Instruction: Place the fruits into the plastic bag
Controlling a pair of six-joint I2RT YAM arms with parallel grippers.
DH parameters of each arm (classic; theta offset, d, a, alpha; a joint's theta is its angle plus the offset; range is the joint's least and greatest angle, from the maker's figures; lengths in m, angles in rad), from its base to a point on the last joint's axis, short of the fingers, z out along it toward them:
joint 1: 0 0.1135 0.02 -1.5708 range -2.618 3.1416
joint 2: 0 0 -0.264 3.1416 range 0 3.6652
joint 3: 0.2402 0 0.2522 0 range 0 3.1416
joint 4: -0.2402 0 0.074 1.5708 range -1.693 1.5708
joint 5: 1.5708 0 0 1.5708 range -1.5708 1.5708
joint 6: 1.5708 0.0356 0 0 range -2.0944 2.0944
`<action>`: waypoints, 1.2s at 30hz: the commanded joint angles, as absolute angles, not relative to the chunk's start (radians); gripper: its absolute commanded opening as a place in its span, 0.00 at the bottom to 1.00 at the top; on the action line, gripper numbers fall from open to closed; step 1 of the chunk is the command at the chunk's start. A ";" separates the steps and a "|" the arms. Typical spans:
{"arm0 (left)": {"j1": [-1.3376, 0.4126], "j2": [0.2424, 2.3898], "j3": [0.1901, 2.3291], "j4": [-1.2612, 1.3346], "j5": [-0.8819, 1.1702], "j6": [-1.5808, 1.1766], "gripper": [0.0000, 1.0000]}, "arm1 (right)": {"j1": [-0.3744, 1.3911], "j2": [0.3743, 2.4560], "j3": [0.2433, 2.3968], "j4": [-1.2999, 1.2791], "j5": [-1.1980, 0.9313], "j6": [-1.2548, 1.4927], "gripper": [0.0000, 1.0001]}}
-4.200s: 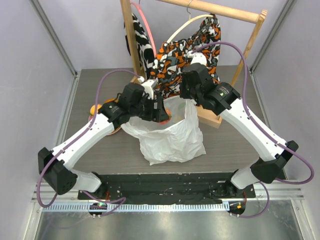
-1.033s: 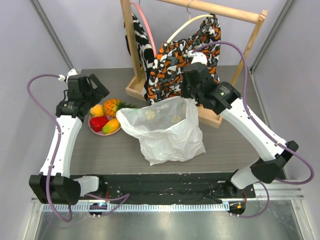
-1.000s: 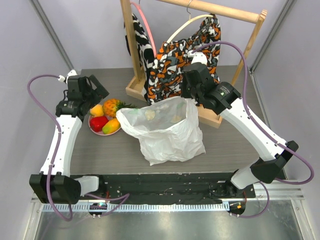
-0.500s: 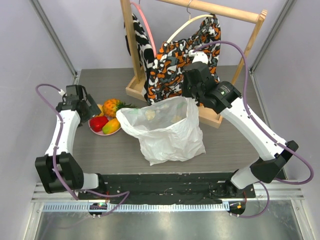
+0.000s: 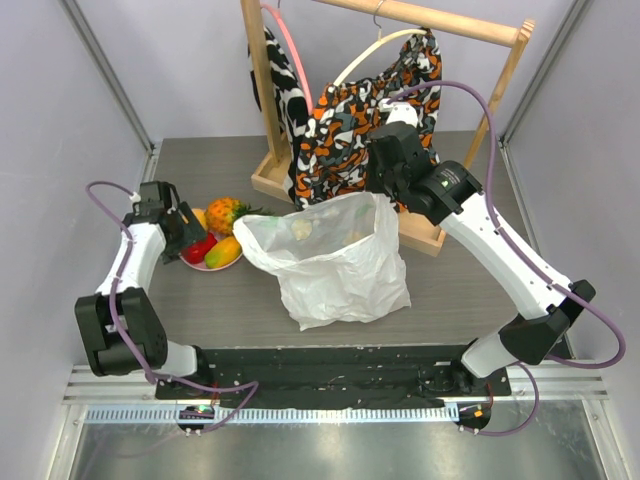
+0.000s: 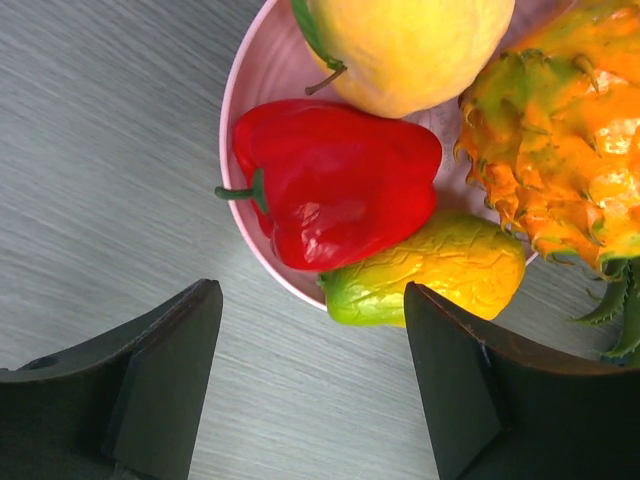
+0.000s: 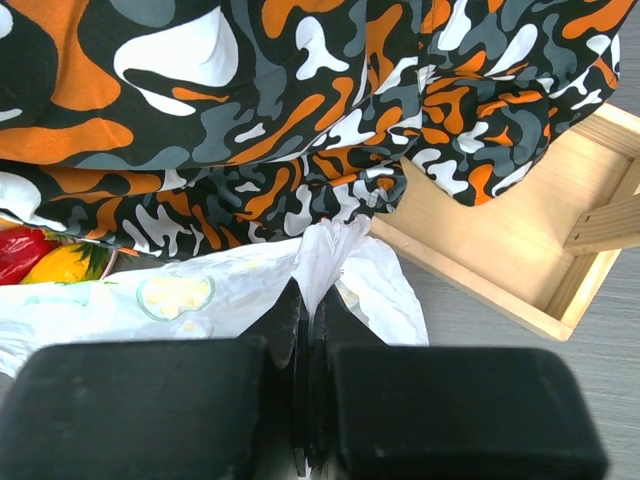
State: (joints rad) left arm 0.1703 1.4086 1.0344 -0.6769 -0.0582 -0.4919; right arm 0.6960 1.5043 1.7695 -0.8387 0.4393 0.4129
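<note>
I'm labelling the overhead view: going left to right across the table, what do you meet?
Red fruit → yellow-green mango → plastic bag; pineapple left out, as it overlaps the mango sideways.

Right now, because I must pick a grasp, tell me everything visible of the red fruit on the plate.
The red fruit is glossy, plastic-looking and pepper-shaped, lobed, with a short green stem. It lies on its side on the pink plate, against the yellow-green mango, the yellow round fruit close beside it. The open left tool hovers near, not touching it.
</note>
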 commanded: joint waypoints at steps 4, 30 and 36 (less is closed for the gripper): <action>0.181 1.445 1.025 -0.592 -0.023 -0.500 0.75 | 0.684 1.505 1.810 -0.808 0.453 0.396 0.01; 0.183 1.565 1.058 -0.508 -0.038 -0.477 0.64 | 0.670 1.520 1.821 -0.808 0.434 0.393 0.01; 0.183 1.554 1.058 -0.535 -0.044 -0.471 0.50 | 0.667 1.534 1.838 -0.808 0.426 0.387 0.01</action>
State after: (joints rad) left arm 0.1768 1.5566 1.0340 -0.5358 -0.0284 -0.4881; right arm 0.6720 1.5257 1.7893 -0.8387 0.4332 0.3973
